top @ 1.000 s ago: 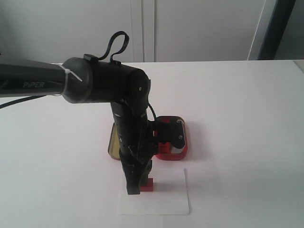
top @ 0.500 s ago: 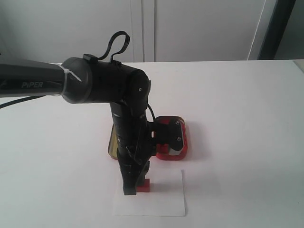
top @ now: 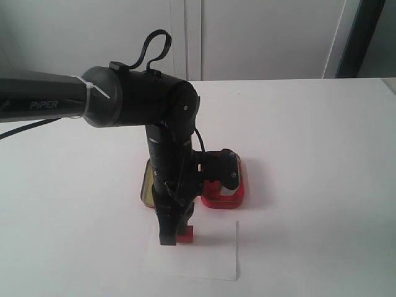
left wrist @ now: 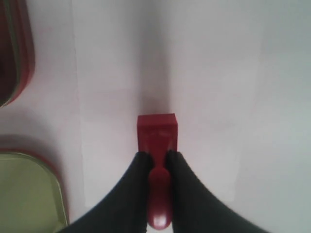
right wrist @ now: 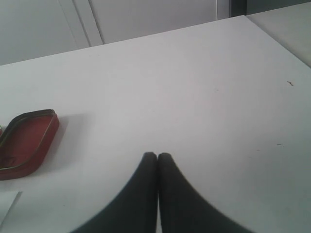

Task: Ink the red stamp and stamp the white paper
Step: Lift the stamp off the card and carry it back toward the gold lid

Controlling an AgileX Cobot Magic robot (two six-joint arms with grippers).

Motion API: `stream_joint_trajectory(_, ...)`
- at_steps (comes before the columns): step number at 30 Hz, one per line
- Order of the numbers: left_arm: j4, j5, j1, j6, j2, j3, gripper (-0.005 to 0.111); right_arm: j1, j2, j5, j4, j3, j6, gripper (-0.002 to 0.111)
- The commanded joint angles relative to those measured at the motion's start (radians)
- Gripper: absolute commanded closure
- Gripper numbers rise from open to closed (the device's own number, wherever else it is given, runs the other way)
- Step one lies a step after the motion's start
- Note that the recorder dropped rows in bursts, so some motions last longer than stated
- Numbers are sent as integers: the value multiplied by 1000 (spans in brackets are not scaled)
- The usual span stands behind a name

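Left gripper (left wrist: 156, 154) clamps the red stamp (left wrist: 156, 133) by its knob, base at the white paper (top: 213, 260) near its far left corner; contact unclear. Right gripper (right wrist: 157, 156) pinched together, empty. Risk: loose paper sticks or slides, smearing print.

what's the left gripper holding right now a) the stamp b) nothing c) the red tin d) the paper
a: the left gripper is closed on the handle of the stamp, whose square base sits over the paper.
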Motion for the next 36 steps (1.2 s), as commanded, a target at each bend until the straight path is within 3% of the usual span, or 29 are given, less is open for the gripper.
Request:
stream_joint_trajectory(1, -5, 25, -3, 0, -3, -5, 107, 4, -5, -11, -7, 1, 1, 108)
stream_joint_trajectory(28, 12, 47, -3, -12, -109, -52, 107, 4, -5, -11, -7, 1, 1, 108)
stream_joint_trajectory(36, 78, 47, -3, -79, -154, -52, 107, 4, -5, -11, -7, 1, 12, 108)
